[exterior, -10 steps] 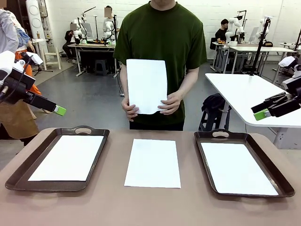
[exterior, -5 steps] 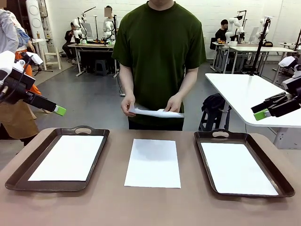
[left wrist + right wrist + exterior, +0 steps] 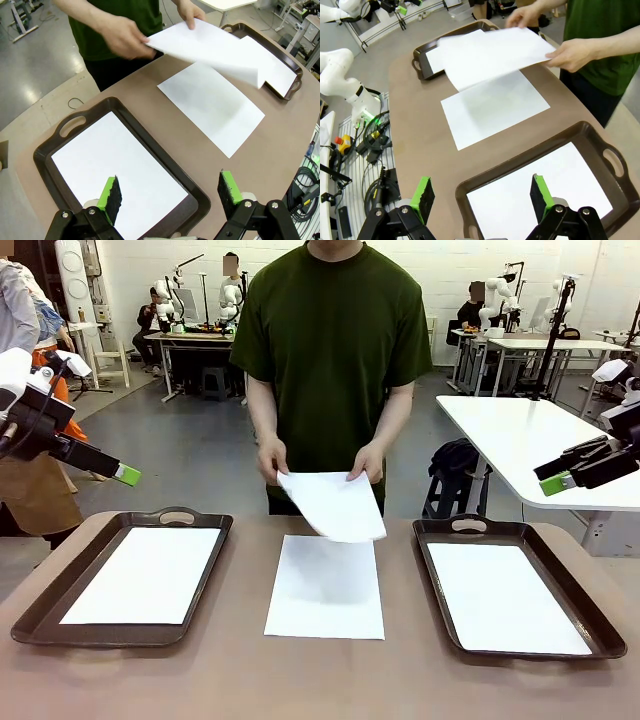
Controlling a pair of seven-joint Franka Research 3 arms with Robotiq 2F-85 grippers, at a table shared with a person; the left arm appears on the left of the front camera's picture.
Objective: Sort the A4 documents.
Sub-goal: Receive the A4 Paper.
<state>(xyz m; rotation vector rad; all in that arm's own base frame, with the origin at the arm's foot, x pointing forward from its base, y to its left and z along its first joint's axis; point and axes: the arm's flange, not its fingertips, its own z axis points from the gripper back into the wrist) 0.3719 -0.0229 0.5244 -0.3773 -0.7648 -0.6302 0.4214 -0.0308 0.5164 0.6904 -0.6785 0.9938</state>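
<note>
Person's holding one A4 sheet tilted in the air at 12 o'clock, its low edge hanging over the far end of the middle A4 sheet, which is lying flat on the desk btw. the two trays. One hand is gripping the held sheet's 10 o'clock corner, the other hand its 2 o'clock corner. At 9 o'clock the left tray is carrying a left-tray sheet. At 3 o'clock the right tray is carrying a right-tray sheet. Left claw is hovering high at 9 o'clock, jaws wide apart, gripping nothing. Right claw is hanging at 3 o'clock, likewise wide apart & empty.
</note>
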